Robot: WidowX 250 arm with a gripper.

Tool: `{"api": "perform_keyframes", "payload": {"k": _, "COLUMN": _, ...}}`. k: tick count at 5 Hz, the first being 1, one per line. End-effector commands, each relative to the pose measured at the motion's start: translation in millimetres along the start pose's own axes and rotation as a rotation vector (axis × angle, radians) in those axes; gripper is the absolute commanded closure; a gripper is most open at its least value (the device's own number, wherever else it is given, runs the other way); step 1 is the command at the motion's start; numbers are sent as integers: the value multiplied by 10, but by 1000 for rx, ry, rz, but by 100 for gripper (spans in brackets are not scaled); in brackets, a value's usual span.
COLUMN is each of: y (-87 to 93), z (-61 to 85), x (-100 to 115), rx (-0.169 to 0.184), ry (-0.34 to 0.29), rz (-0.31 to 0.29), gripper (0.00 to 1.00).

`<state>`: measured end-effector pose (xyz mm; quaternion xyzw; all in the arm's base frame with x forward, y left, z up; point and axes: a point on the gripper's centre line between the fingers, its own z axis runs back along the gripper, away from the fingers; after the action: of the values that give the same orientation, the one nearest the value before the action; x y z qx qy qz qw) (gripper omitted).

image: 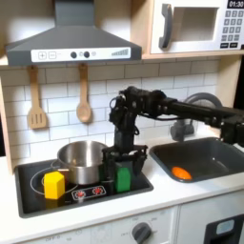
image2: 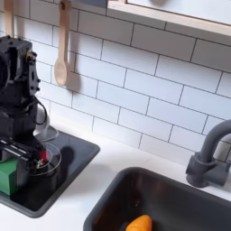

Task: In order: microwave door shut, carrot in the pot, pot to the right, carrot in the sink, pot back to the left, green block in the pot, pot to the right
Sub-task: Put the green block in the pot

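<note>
Gripper (image: pixel 123 169) lowered onto the green block (image: pixel 123 178) on the stovetop (image: pixel 33 200), fingers seen on either side of it; a firm grasp cannot be told.

The block is stood upright, long axis vertical, just beside the pot (image: pixel 82 160) toward the first exterior view's right. The carrot (image: pixel 181 172) is laid in the sink (image: pixel 214 151). The microwave door (image: pixel 188 27) is seen closed above a white tiled wall (image2: pixel 144 90).

White counter (image: pixel 157 195) with black stovetop (image: pixel 33 200) (sink (image: pixel 214 152) set alongside).
</note>
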<state>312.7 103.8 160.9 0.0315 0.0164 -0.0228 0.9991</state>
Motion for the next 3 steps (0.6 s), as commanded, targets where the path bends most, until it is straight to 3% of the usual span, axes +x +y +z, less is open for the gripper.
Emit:
{"api": "perform_keyframes", "payload": {"k": 1, "y": -25, "z": -99, "x": 35, "rx": 1, "ry": 15, "rz": 3, "gripper": 0}}
{"api": "perform_keyframes", "payload": {"k": 3, "y": -37, "z": -224, "x": -40, "rx": -20, "ry": 40, "rz": 30, "gripper": 0}}
